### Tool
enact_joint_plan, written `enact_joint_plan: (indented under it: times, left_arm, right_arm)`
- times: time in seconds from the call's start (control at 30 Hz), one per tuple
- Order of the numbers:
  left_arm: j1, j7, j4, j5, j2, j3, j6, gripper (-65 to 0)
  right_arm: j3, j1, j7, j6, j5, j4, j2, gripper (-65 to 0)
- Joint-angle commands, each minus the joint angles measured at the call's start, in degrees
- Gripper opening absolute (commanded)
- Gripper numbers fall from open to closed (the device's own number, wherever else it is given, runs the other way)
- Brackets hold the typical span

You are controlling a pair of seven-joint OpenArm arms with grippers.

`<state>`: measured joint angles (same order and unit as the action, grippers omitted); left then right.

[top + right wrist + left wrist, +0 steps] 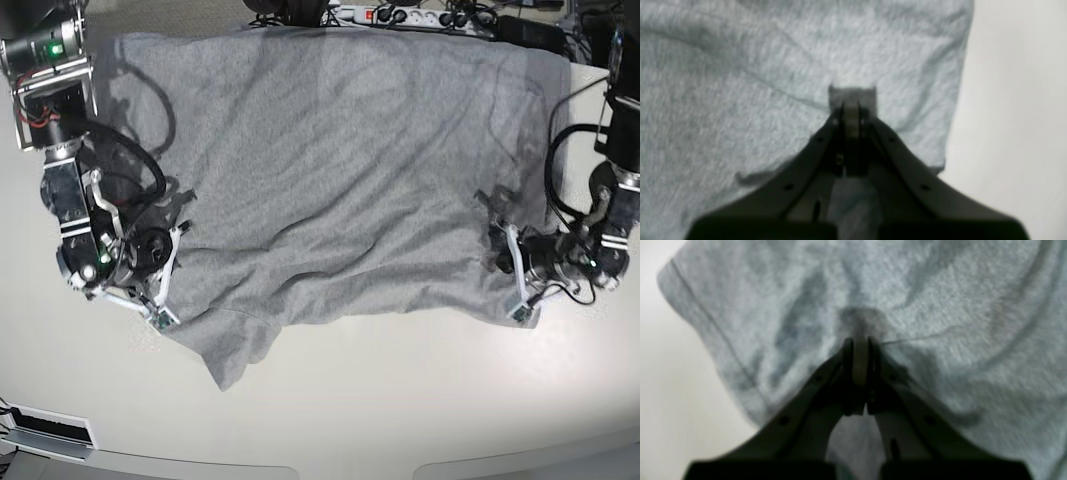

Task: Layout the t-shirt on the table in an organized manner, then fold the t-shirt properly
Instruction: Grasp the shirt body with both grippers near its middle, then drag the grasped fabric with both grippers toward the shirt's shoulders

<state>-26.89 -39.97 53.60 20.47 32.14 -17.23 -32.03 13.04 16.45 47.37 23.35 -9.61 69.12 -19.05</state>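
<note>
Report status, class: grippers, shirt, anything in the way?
Left gripper shut on t-shirt. Right gripper shut on it too. Shirt spread on table, near edge rumpled. Nothing blocking.

At the far edge of your base view you see a white power strip (400,15) with dark cables (290,10) bunched beside it, and a black box (530,30) lying just to its right.

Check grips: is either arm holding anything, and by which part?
Both. The left gripper and the right gripper are each shut on a small pinch of the t-shirt, at opposite side edges near the sleeves.
</note>
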Motion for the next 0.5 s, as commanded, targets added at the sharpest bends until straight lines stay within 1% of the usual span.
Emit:
enact_joint_plan:
  times: [0.0, 0.1, 0.17, 0.2, 0.27, 0.3, 0.4, 0.47]
  left_arm:
    - [-2.99, -1.73, 1.66, 3.34, 1.42, 0.44, -1.14, -65.0]
    - [-4.39, -10.75, 5.2, 10.84, 2.73, 0.44, -4.44, -65.0]
    - [-3.69, -15.76, 8.22, 14.71, 3.48, 0.42, -7.97, -65.0]
    - [-3.1, -17.79, 9.79, 17.33, 3.76, 0.35, -7.97, -65.0]
    - [-1.14, -20.81, 13.14, 21.9, 4.39, 0.09, -7.97, -65.0]
    - [0.11, -21.92, 14.84, 22.58, 4.5, 0.0, -7.97, -65.0]
    - [5.25, -21.73, 19.23, 22.32, 5.22, -0.02, -7.97, -65.0]
    - [9.07, -21.27, 20.94, 20.7, 5.51, -0.02, -7.97, -65.0]
  right_arm:
    - [-0.28, 2.36, 0.72, 2.38, -2.8, 0.9, -0.83, -65.0]
    - [-0.28, 3.23, 5.92, 10.05, -11.91, 0.9, -1.07, -65.0]
    - [-0.28, 3.04, 8.74, 14.6, -17.51, 0.9, -1.01, -65.0]
    - [-0.28, 2.8, 10.25, 16.17, -19.71, 0.9, -0.96, -65.0]
    - [-0.28, 2.25, 12.11, 16.65, -22.25, 0.9, -0.96, -65.0]
    - [-0.28, 1.79, 12.5, 16.65, -22.38, 0.9, -0.96, -65.0]
    - [-0.28, -0.17, 12.26, 16.65, -22.12, 0.9, -0.96, -65.0]
    - [-0.28, -1.75, 11.76, 16.65, -21.62, 0.9, -0.96, -65.0]
